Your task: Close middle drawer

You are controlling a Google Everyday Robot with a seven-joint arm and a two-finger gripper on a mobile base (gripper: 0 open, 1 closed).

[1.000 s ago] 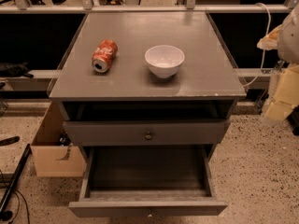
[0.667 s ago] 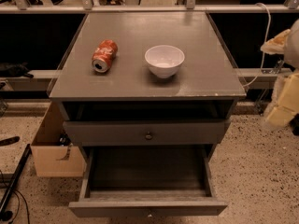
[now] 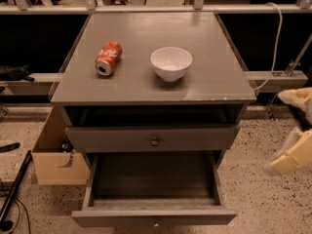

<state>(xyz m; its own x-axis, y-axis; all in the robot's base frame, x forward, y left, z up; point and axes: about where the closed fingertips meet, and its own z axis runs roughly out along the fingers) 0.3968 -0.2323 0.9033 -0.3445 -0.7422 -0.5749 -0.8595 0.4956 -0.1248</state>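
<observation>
At four o'clock of the cabinet [image 3: 204, 89] hangs the gripper [image 3: 292, 155], fully open; middle drawer [image 3: 122, 216] stands pulled out.

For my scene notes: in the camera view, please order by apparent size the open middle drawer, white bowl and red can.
1. middle drawer, clearly largest.
2. white bowl.
3. red can, slightly smaller than the bowl.
The claw is at the right edge, beside the cabinet.
</observation>
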